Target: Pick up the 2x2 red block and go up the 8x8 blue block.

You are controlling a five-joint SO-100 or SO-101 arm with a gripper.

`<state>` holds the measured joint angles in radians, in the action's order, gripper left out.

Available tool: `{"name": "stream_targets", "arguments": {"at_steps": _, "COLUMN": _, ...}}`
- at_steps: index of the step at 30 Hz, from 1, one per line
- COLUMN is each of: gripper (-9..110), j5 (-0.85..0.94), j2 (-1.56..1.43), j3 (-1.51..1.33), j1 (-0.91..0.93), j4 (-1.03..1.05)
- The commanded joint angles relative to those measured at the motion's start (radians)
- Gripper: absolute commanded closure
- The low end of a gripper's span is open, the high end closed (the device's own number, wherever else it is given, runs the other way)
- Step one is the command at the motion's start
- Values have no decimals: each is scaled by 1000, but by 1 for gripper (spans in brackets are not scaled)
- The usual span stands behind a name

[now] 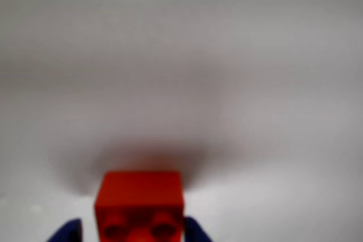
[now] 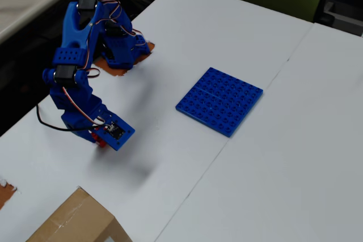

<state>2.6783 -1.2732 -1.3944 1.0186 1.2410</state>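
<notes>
In the wrist view the 2x2 red block [image 1: 139,196] sits at the bottom centre, studs facing the camera. A blue fingertip shows on each side of it, so my gripper [image 1: 136,232] is open around it. Overhead, the gripper [image 2: 102,139] hangs at the left of the white table with a sliver of the red block [image 2: 100,142] showing under it. The frames do not show whether the block touches the table. The 8x8 blue block [image 2: 220,100] lies flat near the table's middle, well to the right of the gripper and apart from it. It is out of the wrist view.
The arm's base [image 2: 122,49] stands on an orange pad at the table's upper left. A cardboard box [image 2: 76,222] sits at the bottom left corner. A seam [image 2: 238,123] runs diagonally across the table just right of the blue plate. The table's left edge is close to the gripper.
</notes>
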Motion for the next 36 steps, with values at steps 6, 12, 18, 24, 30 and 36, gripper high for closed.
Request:
{"name": "stream_targets", "arguments": {"at_steps": 6, "gripper": 81, "j5": 2, "j2": -5, "j3": 34, "j1": -14, "j4": -6}}
{"name": "stream_targets", "arguments": {"at_steps": 12, "gripper": 80, "j5": 12, "j2": -2, "j3": 21, "j1": -6, "j4": -12}}
{"name": "stream_targets", "arguments": {"at_steps": 18, "gripper": 77, "j5": 28, "j2": 2, "j3": 18, "j1": -2, "j4": -20}}
{"name": "stream_targets", "arguments": {"at_steps": 24, "gripper": 82, "j5": 31, "j2": 3, "j3": 17, "j1": 2, "j4": -20}}
{"name": "stream_targets", "arguments": {"at_steps": 30, "gripper": 92, "j5": 43, "j2": 8, "j3": 15, "j1": 6, "j4": -20}}
{"name": "stream_targets", "arguments": {"at_steps": 36, "gripper": 100, "j5": 64, "j2": 5, "j3": 14, "j1": 9, "j4": -21}}
